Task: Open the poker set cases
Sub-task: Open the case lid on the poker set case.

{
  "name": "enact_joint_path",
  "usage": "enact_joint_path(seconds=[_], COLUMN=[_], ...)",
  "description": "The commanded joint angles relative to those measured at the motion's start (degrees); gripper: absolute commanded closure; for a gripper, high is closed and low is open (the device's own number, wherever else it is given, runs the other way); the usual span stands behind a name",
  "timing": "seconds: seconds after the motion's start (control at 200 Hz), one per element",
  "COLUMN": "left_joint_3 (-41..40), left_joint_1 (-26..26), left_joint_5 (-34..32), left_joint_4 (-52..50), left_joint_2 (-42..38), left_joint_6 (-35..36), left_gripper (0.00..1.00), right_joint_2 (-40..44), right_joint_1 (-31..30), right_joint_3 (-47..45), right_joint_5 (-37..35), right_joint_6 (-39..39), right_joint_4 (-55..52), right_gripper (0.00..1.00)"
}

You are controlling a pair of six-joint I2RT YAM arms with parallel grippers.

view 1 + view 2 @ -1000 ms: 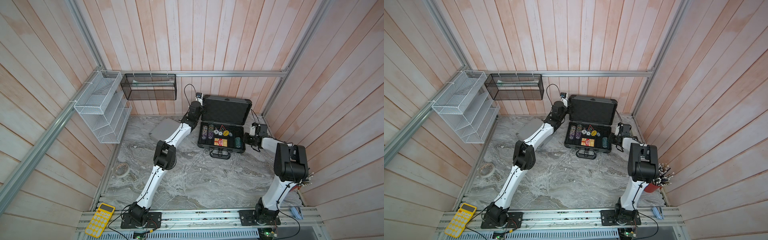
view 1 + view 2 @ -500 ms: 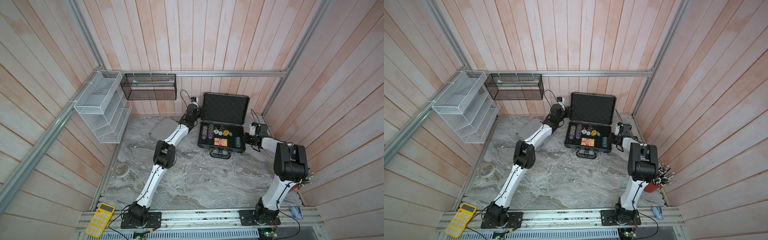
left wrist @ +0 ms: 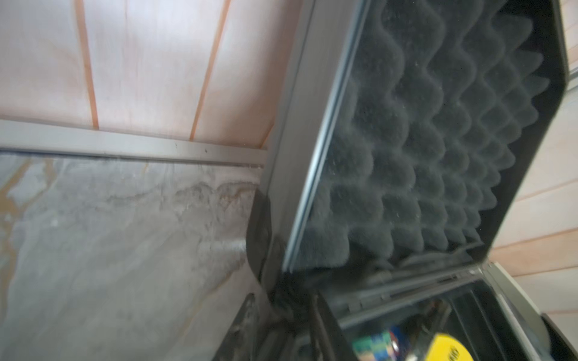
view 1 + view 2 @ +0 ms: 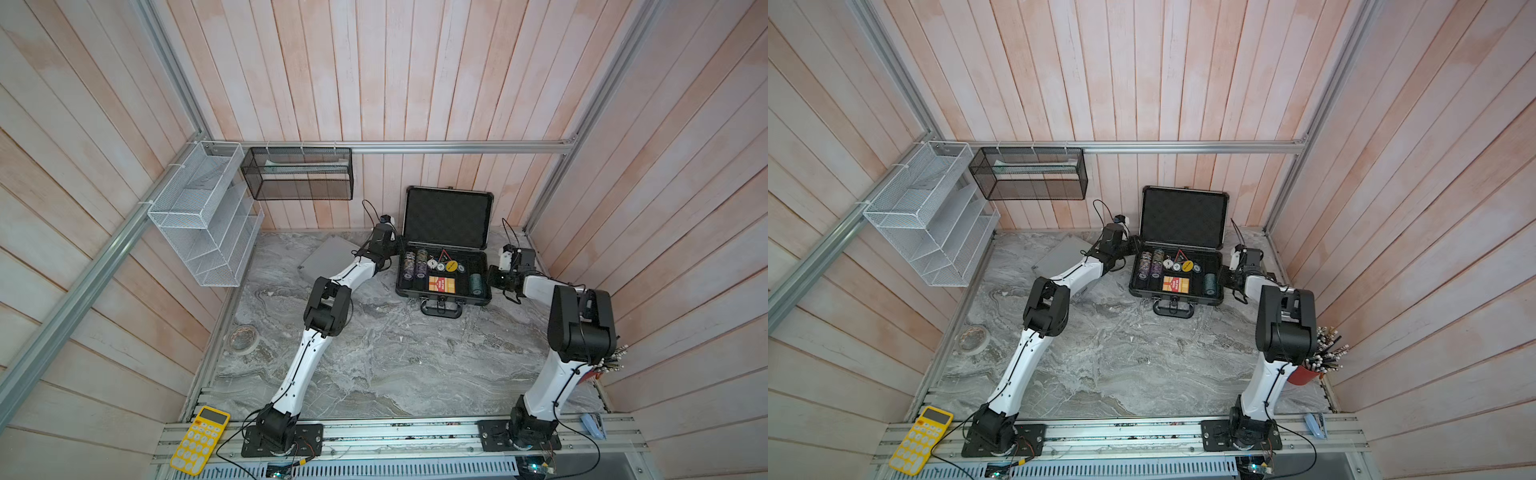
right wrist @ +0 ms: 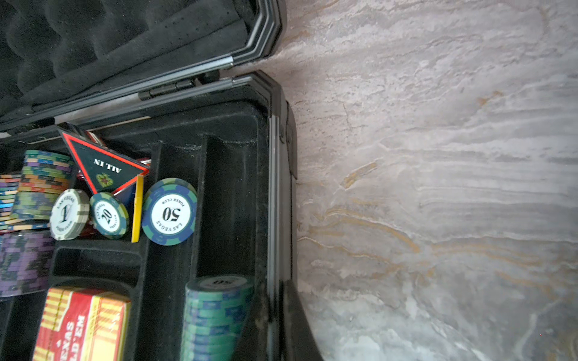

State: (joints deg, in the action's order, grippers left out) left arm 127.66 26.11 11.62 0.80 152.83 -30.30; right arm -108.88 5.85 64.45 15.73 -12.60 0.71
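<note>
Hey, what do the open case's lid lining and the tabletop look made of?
Lid lining: soft matte black foam, judging by its egg-crate bumps. Tabletop: grey marble or a marble-print surface, going by the swirling veins; which one is unclear.

Plaque (image 5: 104, 168): "ALL IN". Chip (image 5: 170, 212): "50 LAS VEGAS". Card box (image 5: 81, 325): "TEXAS HOLD'EM".

I work in a small robot test booth, like a corner of a lab. Pale wood plank walls (image 4: 415, 83) stand on three sides, with silver metal rails (image 4: 415, 146) on them. My left arm (image 4: 324, 307) and right arm (image 4: 579, 324) are bolted to a metal base rail (image 4: 395, 434) at the edge of a grey marble-look table (image 4: 395, 365). A white wire rack (image 4: 199, 220) and a black wire basket (image 4: 297, 174) hang on the walls. A yellow calculator (image 4: 200, 440) and a red cup of pencils (image 4: 1307, 374) sit at the edges.
</note>
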Motion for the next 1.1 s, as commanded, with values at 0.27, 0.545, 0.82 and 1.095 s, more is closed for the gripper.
enact_joint_path(seconds=[0.27, 0.545, 0.82, 1.095], left_joint_3=[-21.6, -29.1, -29.4, -27.3], left_joint_1=[2.5, 5.3, 6.8, 6.9], left_joint_5=[5.7, 7.6, 7.6, 7.5], left_joint_4=[7.2, 10.4, 10.8, 10.5], left_joint_2=[-14.2, -16.8, -16.5, -15.6], left_joint_6=[-0.8, -2.1, -2.0, -2.0], left_gripper=[0.67, 0.67, 0.68, 0.68], right_joint_2=[-5.4, -7.5, -7.1, -6.6], right_joint_1=[1.9, 2.0, 2.0, 2.7], right_joint_3=[5.1, 8.9, 9.5, 9.4], right_joint_5=[-0.9, -0.9, -1.2, -1.6], right_joint_6=[4.2, 6.1, 5.7, 5.6], right_joint_4=[-5.9, -7.4, -7.5, -7.5], right_gripper=[1.0, 1.0, 1.0, 1.0])
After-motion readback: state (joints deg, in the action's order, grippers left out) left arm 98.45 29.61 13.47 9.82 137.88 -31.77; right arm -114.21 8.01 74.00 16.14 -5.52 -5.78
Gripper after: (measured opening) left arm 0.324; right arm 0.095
